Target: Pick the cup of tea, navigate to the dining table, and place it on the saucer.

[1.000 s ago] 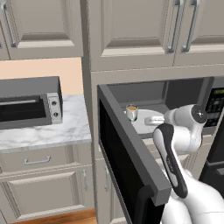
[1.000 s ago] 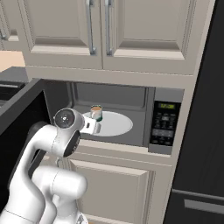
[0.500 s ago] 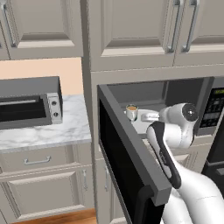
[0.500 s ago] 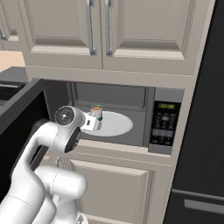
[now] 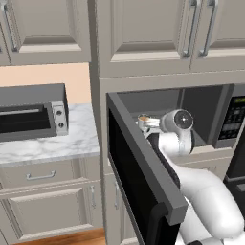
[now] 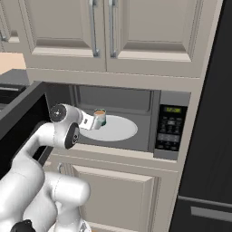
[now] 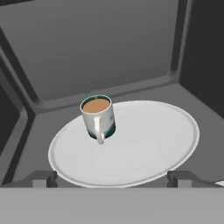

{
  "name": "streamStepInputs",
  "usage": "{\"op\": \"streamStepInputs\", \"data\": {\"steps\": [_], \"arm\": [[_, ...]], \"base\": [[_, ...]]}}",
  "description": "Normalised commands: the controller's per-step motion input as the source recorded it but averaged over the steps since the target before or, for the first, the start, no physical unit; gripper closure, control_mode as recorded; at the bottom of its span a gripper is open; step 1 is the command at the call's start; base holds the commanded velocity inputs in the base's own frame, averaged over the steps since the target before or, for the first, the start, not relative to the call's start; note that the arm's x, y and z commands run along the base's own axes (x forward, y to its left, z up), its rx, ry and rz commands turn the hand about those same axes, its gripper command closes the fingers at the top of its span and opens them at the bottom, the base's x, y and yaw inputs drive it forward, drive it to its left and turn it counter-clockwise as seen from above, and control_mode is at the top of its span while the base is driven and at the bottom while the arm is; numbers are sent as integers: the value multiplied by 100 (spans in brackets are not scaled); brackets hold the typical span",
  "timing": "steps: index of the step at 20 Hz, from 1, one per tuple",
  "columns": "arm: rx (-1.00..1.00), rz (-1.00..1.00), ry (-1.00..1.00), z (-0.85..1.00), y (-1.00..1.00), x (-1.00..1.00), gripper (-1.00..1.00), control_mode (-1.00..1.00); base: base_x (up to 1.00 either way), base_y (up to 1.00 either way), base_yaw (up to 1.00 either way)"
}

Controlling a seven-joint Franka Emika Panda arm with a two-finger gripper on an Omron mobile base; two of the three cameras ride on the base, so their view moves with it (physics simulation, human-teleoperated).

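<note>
- The cup of tea [image 7: 99, 118] stands upright on the white turntable plate [image 7: 148, 148] inside the microwave [image 6: 136, 122], toward the plate's left part in my hand view, its handle turned toward me and brown tea near its brim
- My gripper [image 7: 112, 177] is released: both finger tips sit wide apart at the bottom of my hand view, with the cup ahead of them and untouched, so the pick is not yet done
- From the right base view my hand reaches into the cavity, just beside the cup [image 6: 99, 118]; from the left base view the cup [image 5: 143, 120] peeks past the open microwave door [image 5: 143, 182]
- Risk, as I judge it: the handle faces me, so a finger could strike it and spin or tip the cup, spilling tea
- The cup sits left of my centre line; closing without re-centring could push it across the plate
- The cavity is tight; lifting too high could knock my hand against its ceiling
- Neither the dining table nor the saucer is near yet
</note>
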Motion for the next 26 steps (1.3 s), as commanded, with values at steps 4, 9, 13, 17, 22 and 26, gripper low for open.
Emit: {"op": "streamStepInputs", "data": {"steps": [4,9,13,17,22,26], "arm": [[-10,-7,0,-14,23,25,-100,-100],[-16,0,2,-23,10,7,-100,-100],[-17,0,0,-19,4,0,-100,-100],[-5,0,-1,-4,3,12,-100,-100],[-4,3,-2,0,2,0,-100,-100],[0,0,-1,-5,8,6,-100,-100]], "base": [[0,0,0],[0,0,0],[0,0,0],[0,0,0],[0,0,0],[0,0,0]]}}
